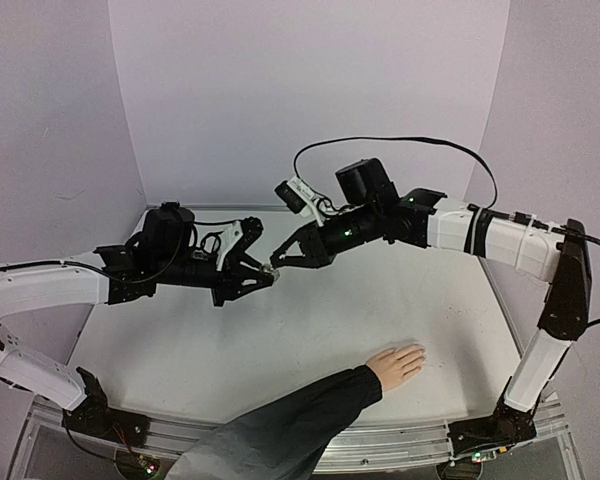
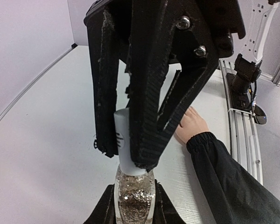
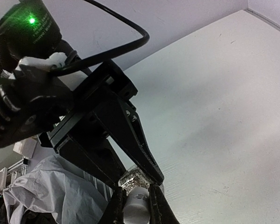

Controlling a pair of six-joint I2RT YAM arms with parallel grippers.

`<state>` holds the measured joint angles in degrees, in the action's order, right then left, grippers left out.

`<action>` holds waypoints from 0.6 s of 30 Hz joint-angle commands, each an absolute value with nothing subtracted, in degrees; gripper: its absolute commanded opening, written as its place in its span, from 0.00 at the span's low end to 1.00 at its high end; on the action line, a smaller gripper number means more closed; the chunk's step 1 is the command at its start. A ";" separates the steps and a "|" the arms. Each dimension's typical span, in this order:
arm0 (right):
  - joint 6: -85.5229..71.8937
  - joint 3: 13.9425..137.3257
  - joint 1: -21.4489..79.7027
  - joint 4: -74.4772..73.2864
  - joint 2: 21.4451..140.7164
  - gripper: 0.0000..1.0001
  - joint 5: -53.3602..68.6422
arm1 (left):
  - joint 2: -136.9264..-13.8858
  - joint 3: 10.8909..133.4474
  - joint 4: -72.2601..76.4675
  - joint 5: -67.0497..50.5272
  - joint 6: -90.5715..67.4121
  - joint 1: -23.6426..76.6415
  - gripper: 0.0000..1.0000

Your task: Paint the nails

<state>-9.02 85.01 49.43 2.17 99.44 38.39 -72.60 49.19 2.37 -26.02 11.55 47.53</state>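
Note:
Above the middle of the table my two grippers meet tip to tip. My left gripper is shut on a small clear glass bottle of silver glitter polish. My right gripper is shut on the bottle's white cap, which sits on the bottle. A pale hand in a long black sleeve lies flat near the front right of the table, well below both grippers. Its nails are too small to make out, and the right gripper's fingers partly hide them in the left wrist view.
The white table has purple walls behind it and at both sides. A metal rail runs along its near edge. The right arm's base stands at the front right and the left arm's base at the front left.

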 commanded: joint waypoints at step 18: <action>-49.86 98.46 61.53 10.72 115.98 0.00 7.85 | -83.49 51.79 43.53 -0.55 21.58 52.82 0.00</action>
